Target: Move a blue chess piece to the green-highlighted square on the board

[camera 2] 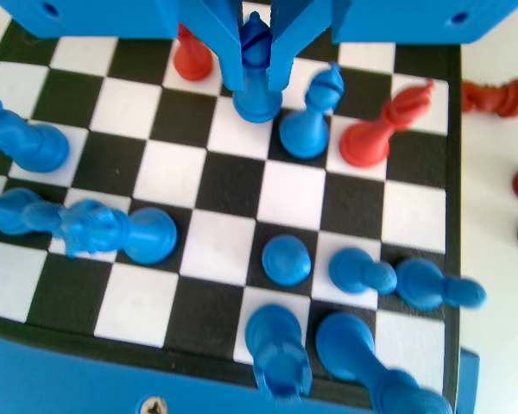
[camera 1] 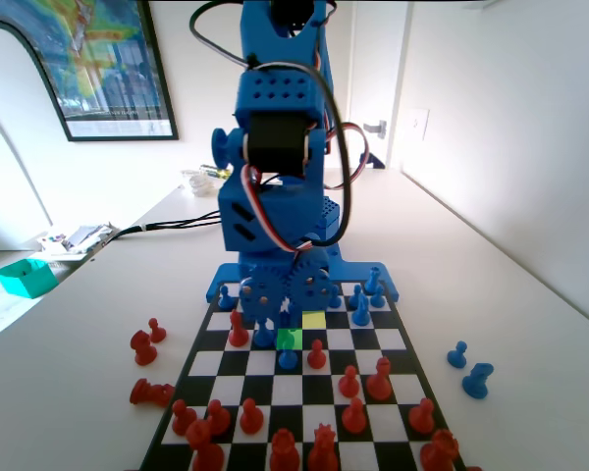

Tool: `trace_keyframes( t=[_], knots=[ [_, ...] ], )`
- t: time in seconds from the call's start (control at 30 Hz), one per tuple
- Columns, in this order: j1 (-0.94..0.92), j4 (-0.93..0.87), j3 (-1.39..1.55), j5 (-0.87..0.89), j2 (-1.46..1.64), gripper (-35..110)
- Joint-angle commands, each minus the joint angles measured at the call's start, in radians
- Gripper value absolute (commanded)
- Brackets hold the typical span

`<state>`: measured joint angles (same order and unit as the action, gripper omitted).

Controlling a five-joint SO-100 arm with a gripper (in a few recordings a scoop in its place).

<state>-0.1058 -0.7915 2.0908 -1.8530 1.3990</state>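
Note:
My gripper [camera 2: 257,79] hangs low over the board [camera 2: 233,185], its two jaws pressed against the sides of the blue chess piece [camera 2: 257,102]. The piece's base rests on a square. In the fixed view my gripper [camera 1: 286,347] reaches down from the blue arm, with the blue chess piece [camera 1: 288,359] standing at the near edge of the green-highlighted square [camera 1: 291,338]. The board [camera 1: 373,340] stretches from the arm toward the camera.
A taller blue piece [camera 2: 306,129] and a red piece [camera 2: 367,138] stand just left of the held one in the fixed view, with another red one [camera 2: 190,56] at its right. A yellow-green square [camera 1: 314,319] lies beside the green. Red pieces [camera 1: 145,345] and blue pieces [camera 1: 468,369] lie off the board.

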Motion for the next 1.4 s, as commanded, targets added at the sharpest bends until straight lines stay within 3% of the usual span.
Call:
trace_keyframes(
  t=[0.0, 0.73, 1.1, 1.37],
  knots=[
    [0.014, -0.002, 0.003, 0.012, 0.028, 1],
    [0.003, -0.003, 0.031, -0.018, 0.031, 1],
    [-0.008, 0.008, 0.028, -0.012, 0.031, 14],
    [-0.003, -0.179, -0.092, -0.012, 0.058, 14]
  ],
)
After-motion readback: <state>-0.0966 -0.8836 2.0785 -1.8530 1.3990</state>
